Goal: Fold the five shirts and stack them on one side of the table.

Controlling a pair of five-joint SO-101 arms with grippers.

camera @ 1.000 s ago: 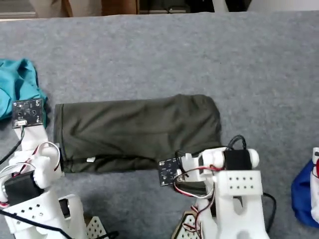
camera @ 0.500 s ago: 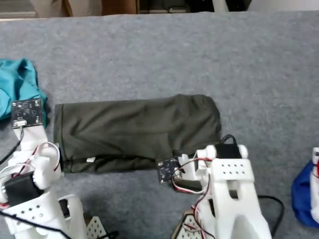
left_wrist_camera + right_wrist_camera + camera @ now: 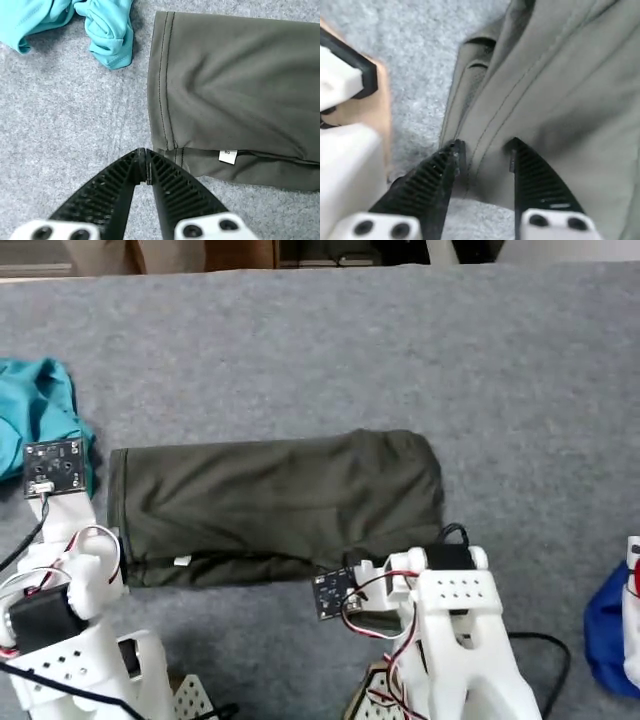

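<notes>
Two grippers sit at the near edge of one olive shirt (image 3: 275,505), which lies flat as a long, partly folded band across the middle of the table (image 3: 420,330). The right gripper (image 3: 486,147) is released. Its jaws stand apart and straddle the doubled near edge toward the shirt's right end, which is judged to be positioning to pinch that edge for the next fold. The left gripper (image 3: 144,154) is clenched on nothing, with its tips over bare table just beside the hem corner, judged to be parked so that it does not pin the cloth. A teal shirt (image 3: 35,410) lies crumpled at the left table edge and a blue shirt (image 3: 608,630) at the right. Both are unfolded.
</notes>
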